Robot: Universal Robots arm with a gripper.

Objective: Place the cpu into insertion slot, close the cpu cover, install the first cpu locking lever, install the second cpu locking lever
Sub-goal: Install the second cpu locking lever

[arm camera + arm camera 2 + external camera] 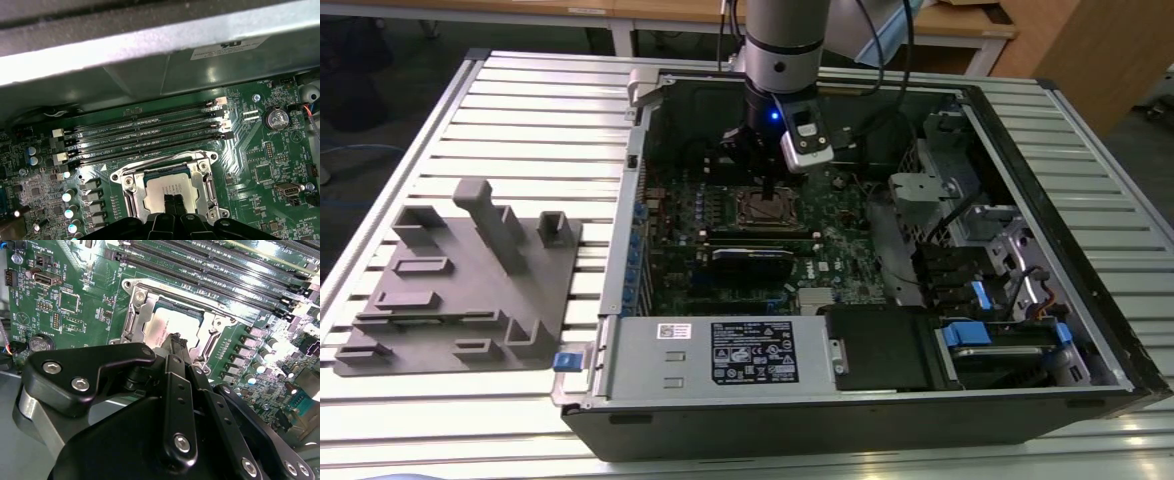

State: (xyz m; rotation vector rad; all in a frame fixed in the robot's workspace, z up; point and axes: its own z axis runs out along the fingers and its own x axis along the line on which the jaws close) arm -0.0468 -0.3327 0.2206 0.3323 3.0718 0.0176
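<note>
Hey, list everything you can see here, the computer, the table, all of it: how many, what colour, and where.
table: one, silvery slatted, under everything
computer case: one, black, open, lying on the table
moulded fixture: one, grey, on the table, on the exterior view's left of the case
labelled metal box: one, grey, at the case's near edge
circuit board: one, green, inside the case
insertion slot: one, silvery rim, on the board
cpu: one, silver-grey, seated in the slot
cpu cover: one, silvery frame, around the cpu
long slots: about eight, black, on both sides of the insertion slot
coin battery: one, silver, on the board
gripper: one, black, shut, over the cpu
</note>
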